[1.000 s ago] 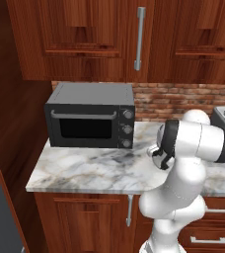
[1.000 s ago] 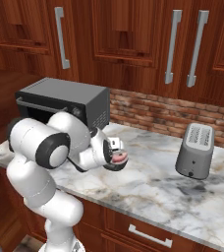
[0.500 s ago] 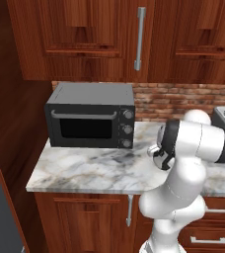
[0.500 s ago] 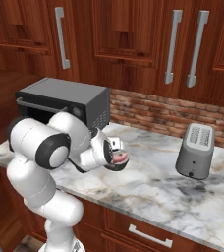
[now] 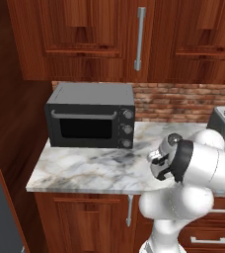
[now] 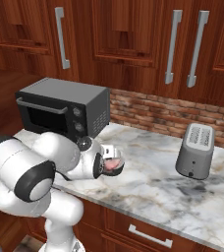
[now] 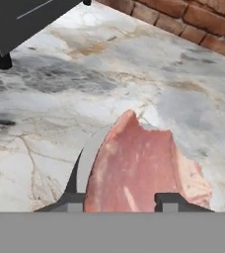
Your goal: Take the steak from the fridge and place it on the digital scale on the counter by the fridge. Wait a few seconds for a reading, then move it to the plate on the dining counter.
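Pink-red steak (image 7: pixel 144 168) held above the marble counter (image 7: pixel 60 99)

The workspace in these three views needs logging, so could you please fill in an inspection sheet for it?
Surface: the counter is white-grey marble over red-brown cabinets.
Job's things: the steak, pink-red, sits in the tool above the marble; no scale or plate in sight.
Clutter: a dark toaster oven stands at the back left of the counter; a grey toaster stands to the right near the brick wall.
Grippers: the tool is shut on the steak.
Cables: nothing seen.
Surroundings: wooden upper cabinets with steel bar handles hang above.
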Robot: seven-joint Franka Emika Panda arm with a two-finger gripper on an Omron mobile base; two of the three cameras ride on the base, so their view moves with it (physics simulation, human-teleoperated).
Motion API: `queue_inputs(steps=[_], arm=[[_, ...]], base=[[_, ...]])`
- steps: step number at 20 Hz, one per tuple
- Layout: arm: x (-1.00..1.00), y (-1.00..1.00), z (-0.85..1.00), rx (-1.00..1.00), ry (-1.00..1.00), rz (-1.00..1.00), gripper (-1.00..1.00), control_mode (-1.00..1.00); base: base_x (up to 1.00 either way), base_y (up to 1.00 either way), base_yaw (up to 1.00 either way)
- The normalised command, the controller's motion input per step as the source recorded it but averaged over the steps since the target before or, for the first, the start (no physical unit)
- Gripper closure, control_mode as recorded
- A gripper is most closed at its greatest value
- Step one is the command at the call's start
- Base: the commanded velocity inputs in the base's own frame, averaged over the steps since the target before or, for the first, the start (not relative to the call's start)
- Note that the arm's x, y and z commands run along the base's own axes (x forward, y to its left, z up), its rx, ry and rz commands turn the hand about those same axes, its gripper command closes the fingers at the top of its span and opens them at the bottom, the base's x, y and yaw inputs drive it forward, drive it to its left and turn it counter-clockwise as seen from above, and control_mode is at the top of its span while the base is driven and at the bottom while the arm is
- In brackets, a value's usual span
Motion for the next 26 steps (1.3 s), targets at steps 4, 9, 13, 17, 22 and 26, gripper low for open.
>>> queue_inputs(steps=[4, 9, 13, 17, 22, 26], arm=[[-0.05, 0.07, 0.65, 0.10, 0.00, -0.04, 1.00, -1.00], [0.00, 0.02, 0.81, 0.09, 0.00, -0.08, 1.00, -1.00], [-0.42, 0.03, 0.69, 0.11, 0.00, -0.08, 1.00, -1.00], [-1.00, 0.16, 0.35, 0.11, -0.02, -0.12, 1.00, -1.00], [-1.00, 0.26, 0.18, 0.10, -0.05, -0.15, 1.00, -1.00], [-1.00, 0.05, 0.57, 0.10, -0.01, -0.15, 1.00, -1.00]], base=[[0.00, 0.00, 0.00], [0.00, 0.00, 0.00], [0.00, 0.00, 0.00], [0.00, 0.00, 0.00], [0.00, 0.00, 0.00], [0.00, 0.00, 0.00]])
